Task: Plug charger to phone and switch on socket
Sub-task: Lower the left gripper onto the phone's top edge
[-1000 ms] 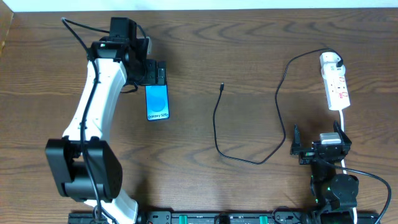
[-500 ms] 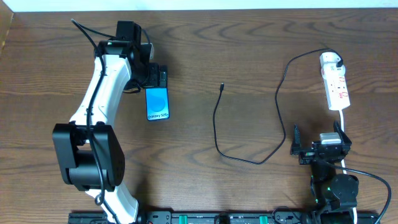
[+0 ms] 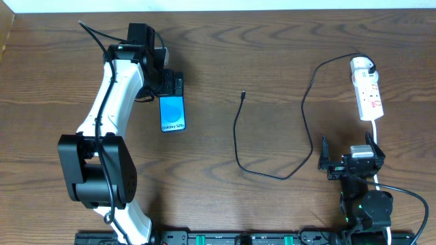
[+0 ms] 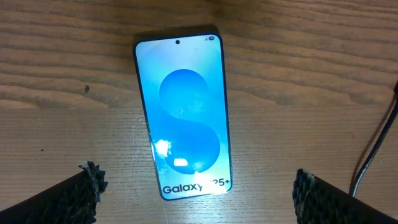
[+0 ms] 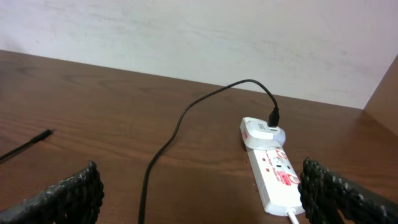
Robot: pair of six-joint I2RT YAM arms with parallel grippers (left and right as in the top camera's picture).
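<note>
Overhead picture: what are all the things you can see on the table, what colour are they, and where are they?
table: one, brown wood, under everything
phone: one, black frame with a bright blue screen, flat on the left side
charger: one, thin black cable looping across the middle, its loose tip in the middle of the table, its white plug in the far end of the socket
socket: one, white strip with red marks, far right
white cord: one, runs from the socket toward the right arm
left pincer: one, black on a white and black arm, open, at the phone's far end
right pincer: one, black, open, near edge on the right, holding nothing
</note>
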